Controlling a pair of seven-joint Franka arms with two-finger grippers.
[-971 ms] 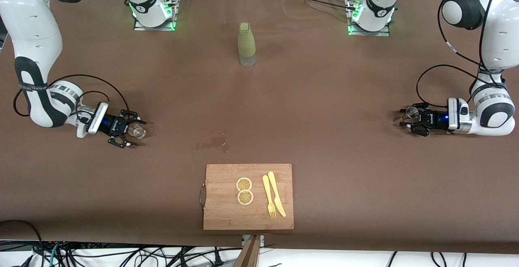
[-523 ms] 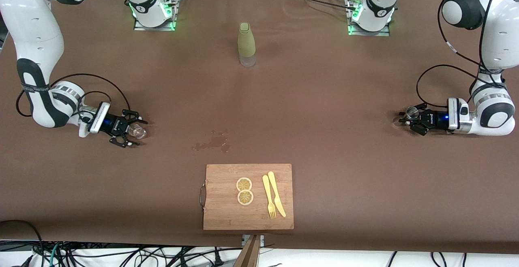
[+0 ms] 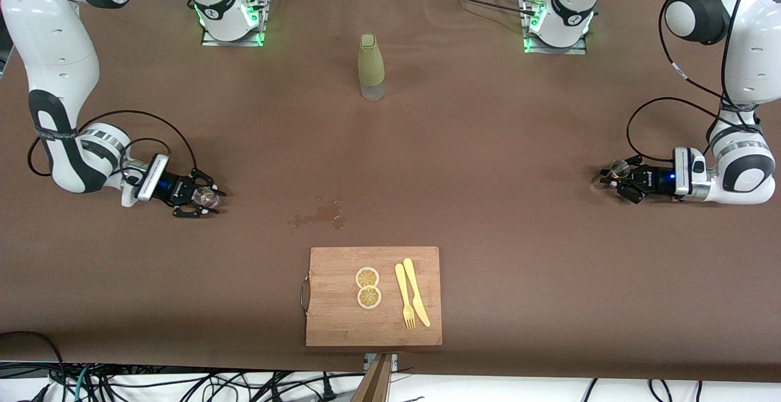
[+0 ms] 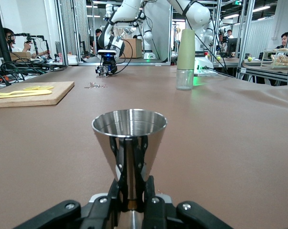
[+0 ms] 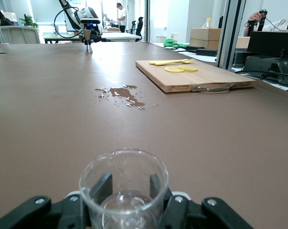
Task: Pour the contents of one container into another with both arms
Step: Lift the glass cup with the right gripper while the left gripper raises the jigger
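A steel jigger (image 3: pixel 619 168) stands on the brown table at the left arm's end. My left gripper (image 3: pixel 610 177) lies low over the table, shut on the jigger's narrow waist. In the left wrist view the jigger's cup (image 4: pixel 129 125) rises just above the left gripper (image 4: pixel 129 164). At the right arm's end, a clear glass beaker (image 3: pixel 206 194) stands on the table. My right gripper (image 3: pixel 210 202) is closing around it. The right wrist view shows the beaker (image 5: pixel 122 167) between the right gripper's (image 5: pixel 127 188) dark fingers.
A green bottle (image 3: pixel 371 66) stands mid-table near the arm bases. A small wet spill (image 3: pixel 320 214) marks the cloth at the centre. Nearer the front camera lies a wooden cutting board (image 3: pixel 329 323) with two lemon slices (image 3: pixel 368 287) and a yellow fork and knife (image 3: pixel 410 301).
The left gripper closed on the jigger's waist a half second ago and has held still since. The right gripper has turned slightly and is still drawing its fingers in around the glass beaker.
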